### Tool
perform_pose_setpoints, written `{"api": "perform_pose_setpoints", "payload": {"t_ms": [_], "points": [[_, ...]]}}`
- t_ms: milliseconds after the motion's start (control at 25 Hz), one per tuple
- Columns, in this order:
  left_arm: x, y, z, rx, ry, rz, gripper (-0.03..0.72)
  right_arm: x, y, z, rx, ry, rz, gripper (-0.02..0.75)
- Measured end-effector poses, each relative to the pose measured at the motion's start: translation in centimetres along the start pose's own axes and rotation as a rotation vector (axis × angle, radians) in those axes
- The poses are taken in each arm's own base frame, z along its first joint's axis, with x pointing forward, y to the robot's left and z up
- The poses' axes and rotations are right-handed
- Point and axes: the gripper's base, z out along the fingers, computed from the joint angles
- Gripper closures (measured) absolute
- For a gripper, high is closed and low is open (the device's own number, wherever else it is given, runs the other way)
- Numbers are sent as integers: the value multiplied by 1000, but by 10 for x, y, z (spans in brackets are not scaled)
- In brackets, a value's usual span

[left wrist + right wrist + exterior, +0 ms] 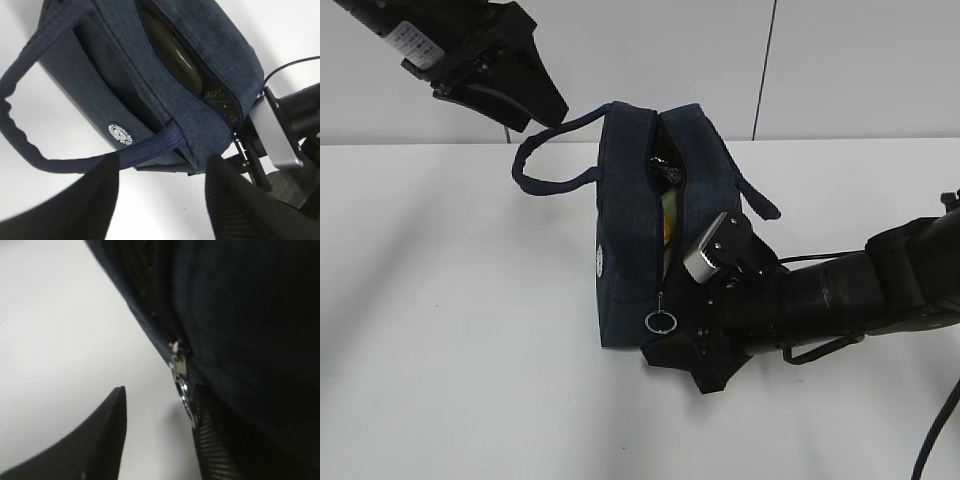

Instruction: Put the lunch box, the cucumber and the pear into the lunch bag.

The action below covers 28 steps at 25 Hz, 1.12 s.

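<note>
The navy lunch bag (625, 215) lies on the white table with its zipper partly open. Through the gap I see the dark green cucumber (176, 56) and a yellow patch of the pear (666, 235). A pale surface above the pear looks like the lunch box lid (673, 207), though it is mostly hidden. My right gripper (672, 350) is open at the bag's near end, and the zipper's ring pull (186, 401) rests against one finger (215, 450) without being pinched. My left gripper (162, 200) hangs open and empty above the bag's far side, near a handle (30, 150).
The bag's second handle (755, 195) sticks out to the right, over my right arm (860, 290). A black cable (935, 430) hangs at the right edge. White table (450, 330) spreads to the left and front of the bag.
</note>
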Motion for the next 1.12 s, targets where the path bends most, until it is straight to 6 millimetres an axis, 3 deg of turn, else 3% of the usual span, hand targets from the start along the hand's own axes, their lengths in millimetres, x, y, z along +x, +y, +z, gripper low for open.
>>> {"api": "perform_pose_setpoints", "payload": {"t_ms": [120,440,760,960,1120], "points": [[0,0,0,1,1,0,295,1,-1,0,6,6,0,470],[1,0,0,2,7,0,295,-4,-3,0,13,-3,-11,554],[1,-1,0,6,16,0,296,-2,-4,0,20,11,9,748],[2,-1,0,8,20,0,296,1,-1,-2,-8,70,54,754],[2,-1,0,8,21,1,296,-9,1,-14,28,111,71,754]]}}
